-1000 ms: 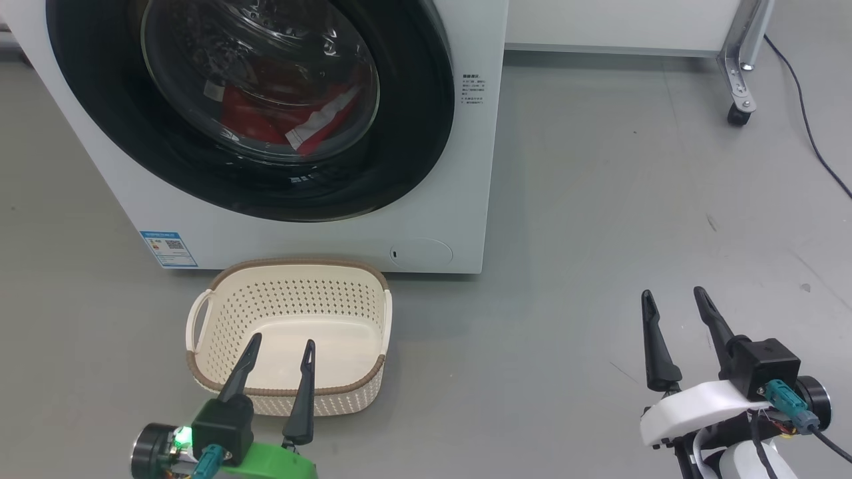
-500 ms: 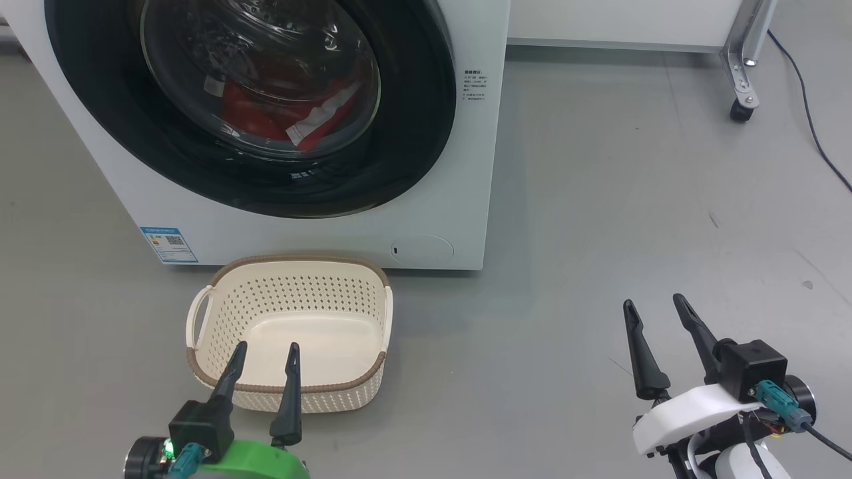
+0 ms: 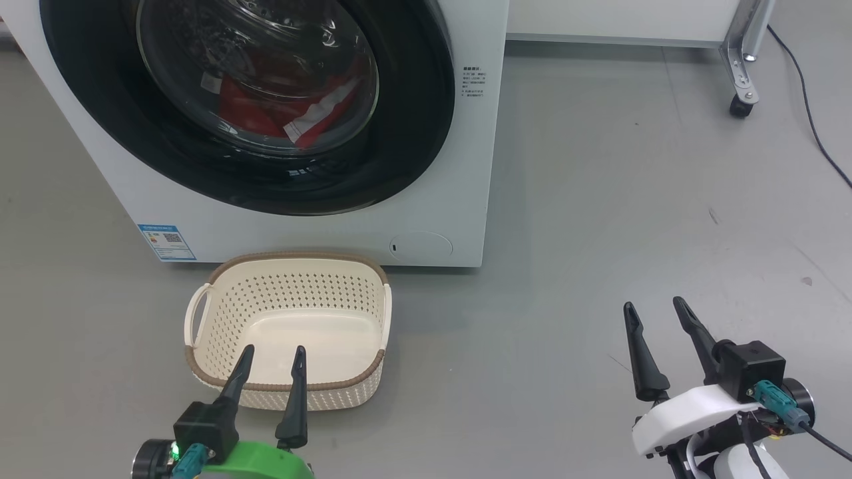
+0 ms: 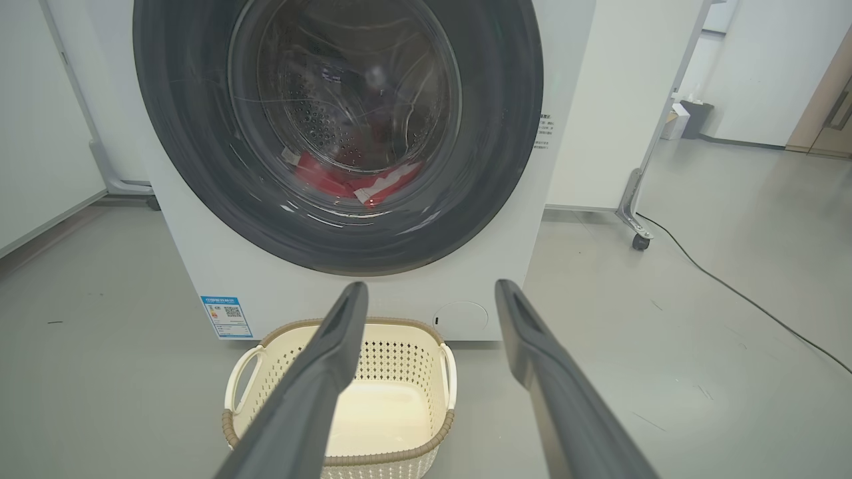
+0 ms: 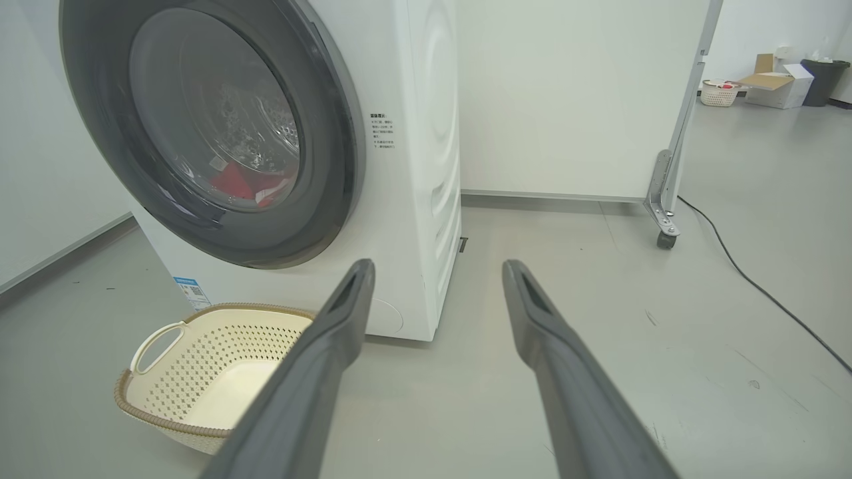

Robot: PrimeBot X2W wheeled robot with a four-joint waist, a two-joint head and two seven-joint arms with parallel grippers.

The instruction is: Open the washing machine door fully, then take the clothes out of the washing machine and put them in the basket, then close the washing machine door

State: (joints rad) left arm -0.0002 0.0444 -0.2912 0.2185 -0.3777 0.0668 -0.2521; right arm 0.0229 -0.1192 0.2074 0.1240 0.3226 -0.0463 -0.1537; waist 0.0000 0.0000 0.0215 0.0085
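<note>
The white washing machine (image 3: 319, 229) fills the upper left of the head view, and its black-rimmed washing machine door (image 3: 413, 133) is shut. Red clothes (image 3: 266, 113) with a white stripe lie in the drum behind the glass, also seen as the clothes (image 4: 353, 183) and clothes (image 5: 243, 183) in the wrist views. The cream basket (image 3: 286, 263) stands empty on the floor in front of the machine. My left gripper (image 3: 273, 356) is open above the basket's near rim. Above the floor to the right, my right gripper (image 3: 655, 313) is open and holds nothing.
A wheeled metal frame leg (image 3: 739, 73) stands at the back right with a black cable (image 3: 809, 126) trailing across the grey floor. A white panel wall (image 5: 572, 100) runs behind the machine. Boxes and a bin (image 5: 785, 80) sit far off.
The head camera has shifted a little. Both grippers are in nearly the same places, and they stay open.
</note>
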